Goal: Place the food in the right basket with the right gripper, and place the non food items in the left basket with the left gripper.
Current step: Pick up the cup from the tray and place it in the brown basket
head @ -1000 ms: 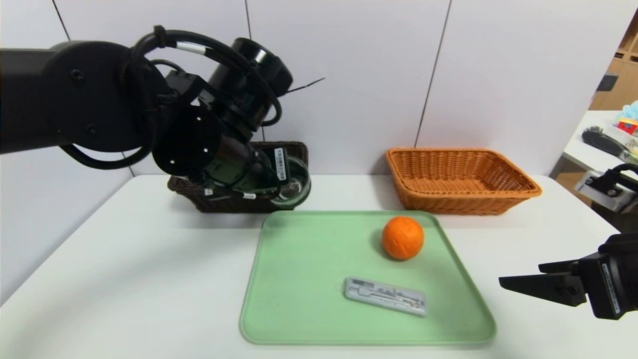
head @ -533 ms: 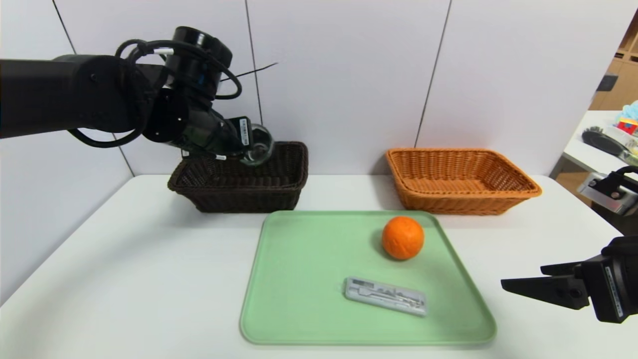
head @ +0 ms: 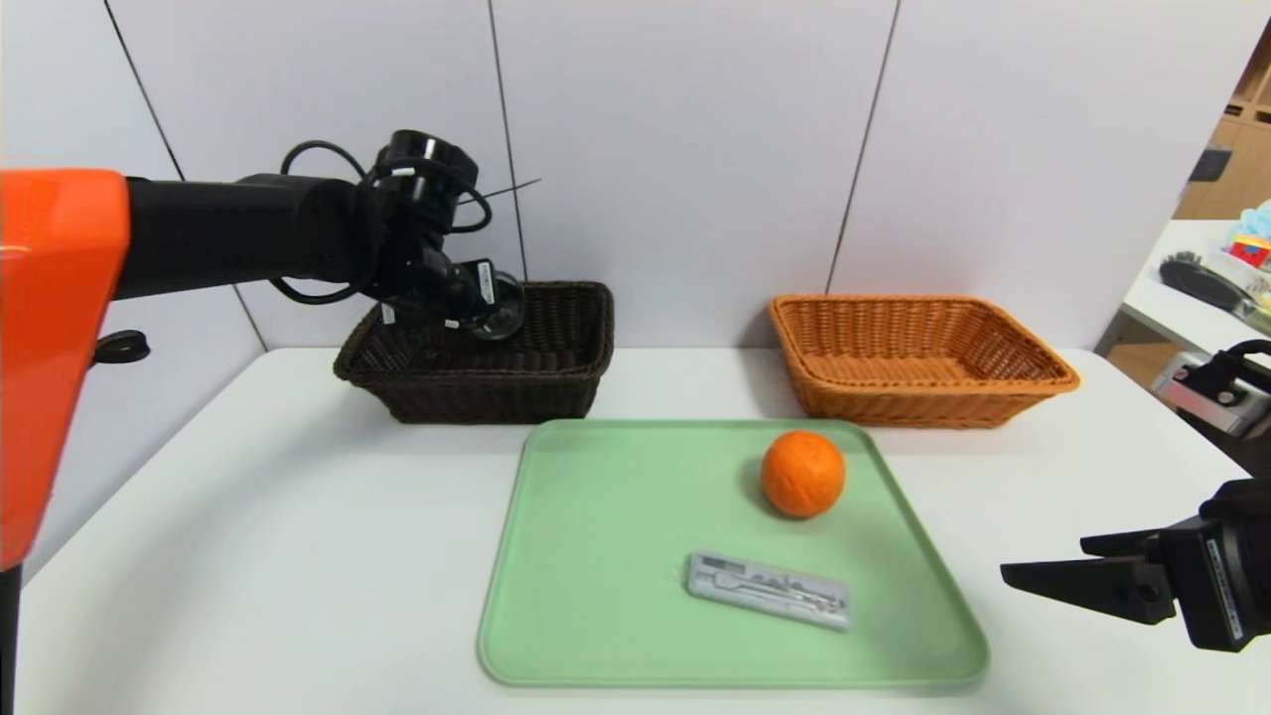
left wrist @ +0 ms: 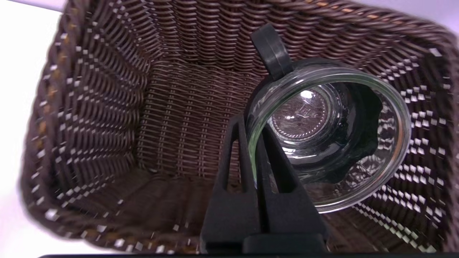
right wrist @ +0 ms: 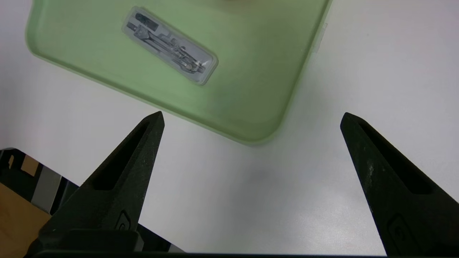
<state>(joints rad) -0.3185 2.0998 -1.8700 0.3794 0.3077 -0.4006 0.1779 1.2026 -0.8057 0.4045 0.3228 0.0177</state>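
Head view: I see my left gripper (head: 484, 310) clamping the cup (head: 499, 309) over the dark basket (head: 556, 372). My right gripper (head: 1053, 576) waits beside the tray (head: 596, 516), jaws spread wide.

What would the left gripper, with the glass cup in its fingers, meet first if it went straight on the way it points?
Probably the woven floor of the dark basket: the left gripper, shut on the glass cup, points down into it, with nothing between.
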